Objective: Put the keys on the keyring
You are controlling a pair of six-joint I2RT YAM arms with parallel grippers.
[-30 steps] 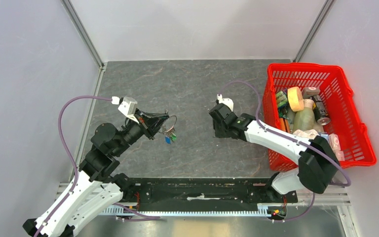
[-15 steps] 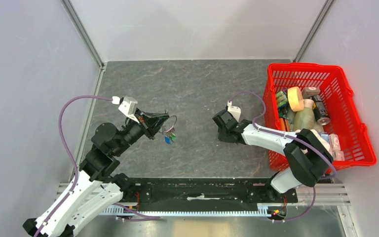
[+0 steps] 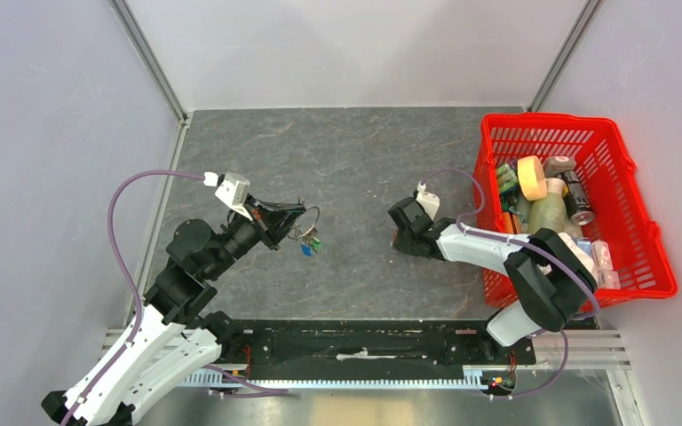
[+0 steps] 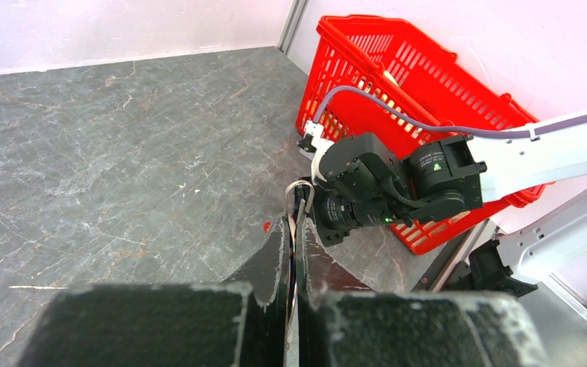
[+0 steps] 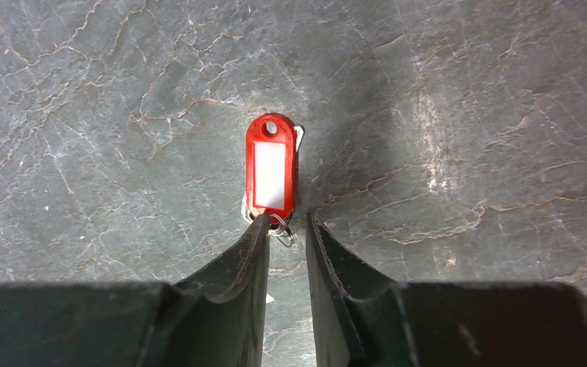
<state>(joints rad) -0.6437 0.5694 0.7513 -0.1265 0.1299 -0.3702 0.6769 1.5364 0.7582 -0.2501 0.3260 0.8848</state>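
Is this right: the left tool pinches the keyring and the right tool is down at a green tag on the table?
No. The tag at the right tool is red, not green; the right wrist view shows it. The left tool does pinch the keyring.

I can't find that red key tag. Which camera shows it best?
The right wrist view: the red key tag lies whole and close, just ahead of the right gripper. The left wrist view shows only a red speck beside the left gripper; in the top view the right gripper hides it.
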